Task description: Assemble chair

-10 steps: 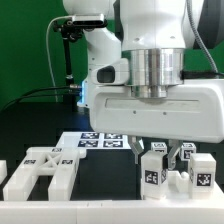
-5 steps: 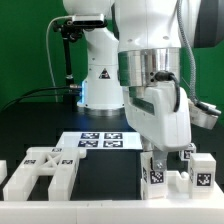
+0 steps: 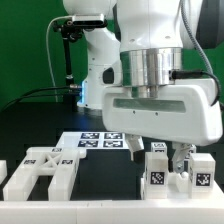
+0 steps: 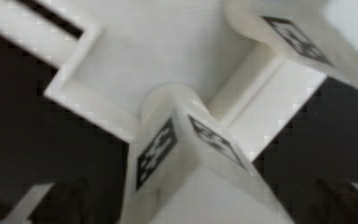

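Observation:
The chair's white parts lie loose on the black table. A cluster of tagged blocks and posts (image 3: 180, 172) stands at the exterior view's right. A slotted flat panel (image 3: 40, 172) lies at the exterior view's left. My gripper (image 3: 163, 153) hangs low over the cluster, its fingers (image 3: 180, 155) straddling the top of one tagged block (image 3: 157, 170). In the wrist view a white post (image 4: 202, 170) with tags on its sides fills the space between the jaws, and dark gaps show on both sides of it. The jaws look open. The gripper body hides part of the cluster.
The marker board (image 3: 95, 140) lies flat behind the parts, near the arm's base (image 3: 100, 70). A black stand with a cable (image 3: 65, 50) rises at the back on the exterior view's left. The table's front edge (image 3: 100, 212) is a light strip.
The wrist turned about its vertical axis and came back: the hand stood broadside, then edge-on, now broadside again. It stays over the right cluster. The post between the jaws has turned; the other parts have not moved.

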Controlling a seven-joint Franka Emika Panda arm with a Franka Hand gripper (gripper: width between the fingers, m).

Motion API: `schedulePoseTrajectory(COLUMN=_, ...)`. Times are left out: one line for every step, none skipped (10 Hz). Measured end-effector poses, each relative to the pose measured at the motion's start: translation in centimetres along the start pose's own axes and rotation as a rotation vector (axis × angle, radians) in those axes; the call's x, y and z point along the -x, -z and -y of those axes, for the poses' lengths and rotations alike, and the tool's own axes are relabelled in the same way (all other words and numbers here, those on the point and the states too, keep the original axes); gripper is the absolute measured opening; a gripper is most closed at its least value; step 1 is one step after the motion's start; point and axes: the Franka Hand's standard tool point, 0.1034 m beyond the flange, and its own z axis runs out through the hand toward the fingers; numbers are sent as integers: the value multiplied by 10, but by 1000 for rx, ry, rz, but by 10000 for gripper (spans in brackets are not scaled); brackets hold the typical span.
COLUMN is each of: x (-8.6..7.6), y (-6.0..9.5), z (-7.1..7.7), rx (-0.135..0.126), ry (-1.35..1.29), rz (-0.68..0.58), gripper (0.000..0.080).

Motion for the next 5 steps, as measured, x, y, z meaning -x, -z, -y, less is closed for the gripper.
schedulePoseTrajectory(x=2, y=0, z=1, rx=-4, ry=61, rz=-9, gripper=635)
schedulePoseTrajectory(x=1, y=0, z=0, rx=-2, ry=145, rz=-9, gripper=647)
schedulePoseTrajectory(x=0, y=-1, z=-1, rx=2, ry=254, rz=-9, gripper=649)
schedulePoseTrajectory(x=-1, y=-2, z=-1, rx=13, ry=393, rz=-8, gripper=649)
schedulePoseTrajectory(x=-1, y=-2, z=-2, rx=13, ry=381, rz=-8, gripper=649)
